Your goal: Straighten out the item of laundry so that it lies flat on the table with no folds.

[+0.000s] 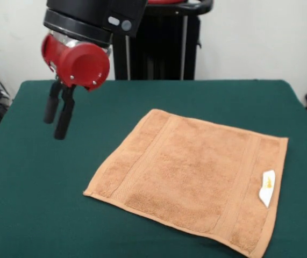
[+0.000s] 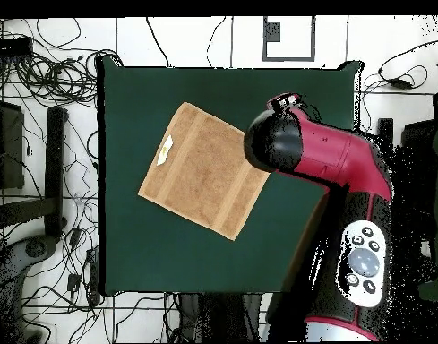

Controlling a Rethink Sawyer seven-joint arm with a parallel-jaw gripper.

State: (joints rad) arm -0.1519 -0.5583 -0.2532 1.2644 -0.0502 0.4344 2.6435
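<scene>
Orange-tan towel (image 1: 196,177) lies spread flat on the green table (image 1: 35,204), turned at an angle, closest to the camera-side edge and toward the front view's right corner. Woven bands run along two opposite sides, and a small white label (image 1: 266,188) sits near its right edge. Above the table's near left part hangs the gripper (image 1: 58,118), fingers fully open, holding nothing, well apart from the towel.
</scene>
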